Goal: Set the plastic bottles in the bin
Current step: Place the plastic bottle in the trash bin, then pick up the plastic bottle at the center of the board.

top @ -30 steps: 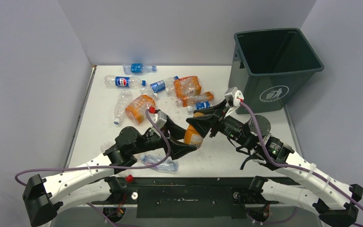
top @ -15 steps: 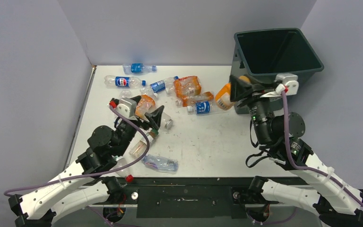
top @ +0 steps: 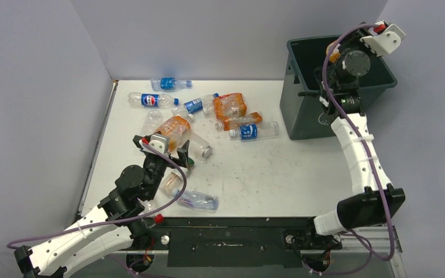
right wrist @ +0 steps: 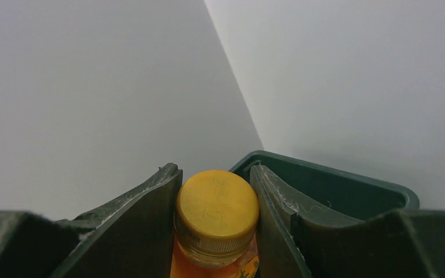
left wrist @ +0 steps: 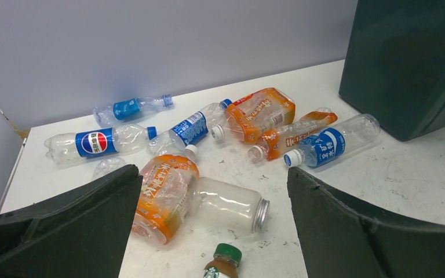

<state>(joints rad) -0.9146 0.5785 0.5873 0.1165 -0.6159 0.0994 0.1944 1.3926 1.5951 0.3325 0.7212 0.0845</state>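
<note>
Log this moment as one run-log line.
right tool: shut on orange bottle, above bin | left tool: open, empty, over loose bottles | bottle not yet released

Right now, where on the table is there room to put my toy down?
The widest bare patch of table runs from the bin to the near edge, right of the blue-labelled bottle. The far left is crowded with bottles around the open left pincer.

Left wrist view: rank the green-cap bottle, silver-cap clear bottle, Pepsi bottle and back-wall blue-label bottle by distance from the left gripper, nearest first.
1. Green-cap bottle, low between the open fingers of the left gripper.
2. Silver-cap clear bottle, just ahead, centre.
3. Pepsi bottle, farther back, left.
4. Blue-label bottle, by the back wall.
</note>
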